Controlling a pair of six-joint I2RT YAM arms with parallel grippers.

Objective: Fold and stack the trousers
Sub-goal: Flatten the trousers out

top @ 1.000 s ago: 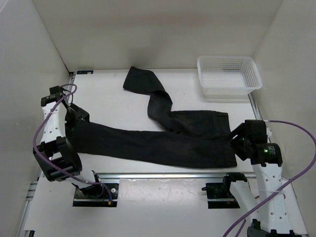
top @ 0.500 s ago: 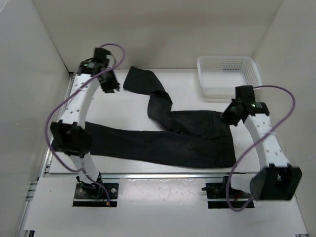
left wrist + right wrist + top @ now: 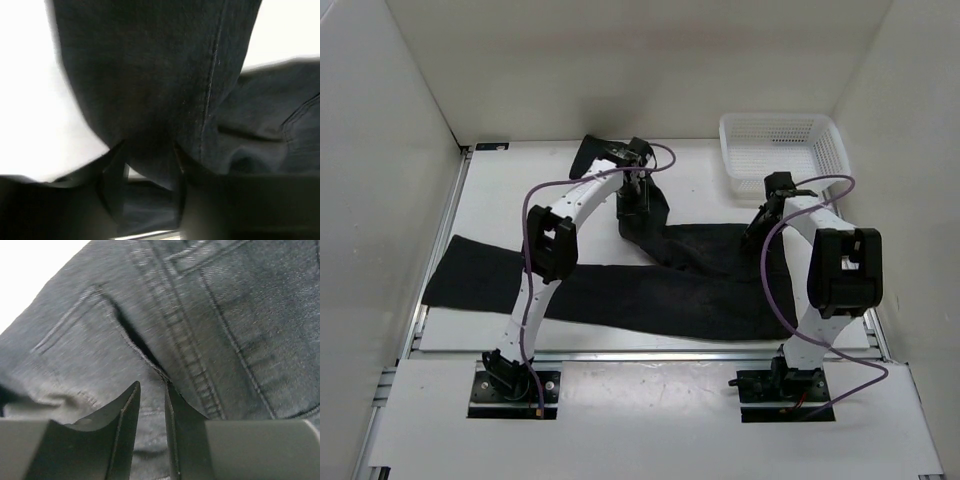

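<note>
Left jaws pinch a leg of the trousers, right jaws nip the waist, white basket just beyond.

**Top external view:** fixed above and behind the arm bases, which sit at the bottom edge. It faces down and forward, far enough back to take in the whole table and the trousers.

**Left wrist view:** looks along the left gripper, very near the cloth and blurred.

**Right wrist view:** looks likewise past the right gripper.

Both wrist patches fall within the overhead frame, at upper centre and centre right.
</note>
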